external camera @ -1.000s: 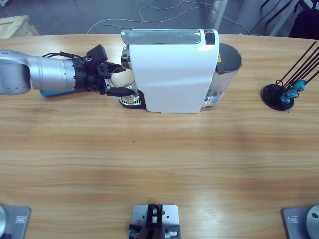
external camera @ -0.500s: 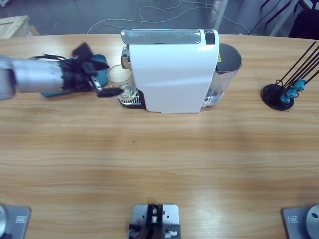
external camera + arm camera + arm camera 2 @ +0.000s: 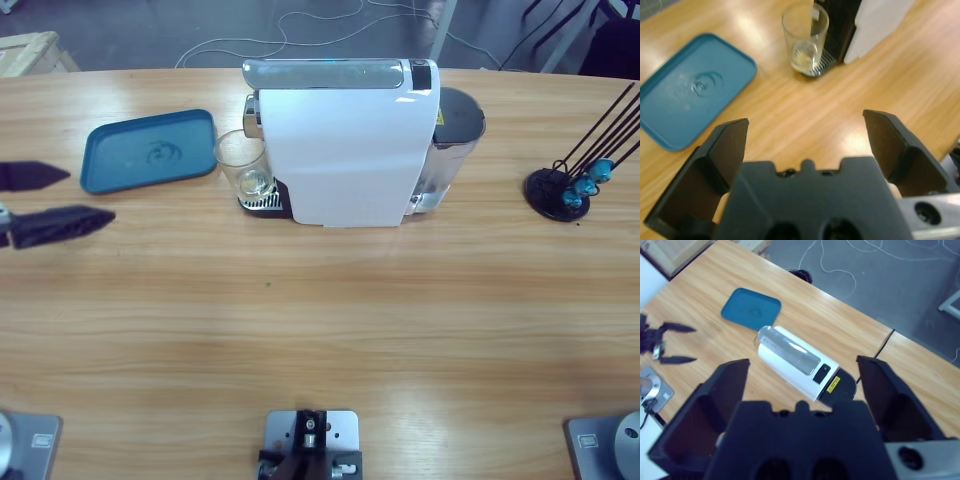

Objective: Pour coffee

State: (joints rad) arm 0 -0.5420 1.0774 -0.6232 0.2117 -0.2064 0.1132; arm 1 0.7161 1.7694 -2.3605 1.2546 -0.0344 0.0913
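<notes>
Overhead, a white coffee machine [image 3: 345,140] stood near the table's [image 3: 320,330] far edge, and a clear glass tumbler [image 3: 243,164] sat on its drip grate, touching the machine's front. Only thick clear glass showed at the tumbler's bottom. A blue tray [image 3: 148,150] lay flat just beside the tumbler, apart from it. At the picture's left edge the left gripper [image 3: 35,200] showed as two black jaws spread wide with nothing between them, well apart from the tumbler. Far off at the other end stood a black round stand [image 3: 556,192] with thin rods and small blue pieces. From the left wrist, the left gripper [image 3: 810,135] held its jaws wide over bare wood, gripping nothing; beyond them stood the empty tumbler [image 3: 805,37], the tray [image 3: 690,87] lying off to one side. From the right wrist, the right gripper [image 3: 805,385] hung high above the table with its jaws wide and empty; below lay the machine [image 3: 797,365], the tray [image 3: 750,310] and, small at the edge, the left gripper [image 3: 667,344].
</notes>
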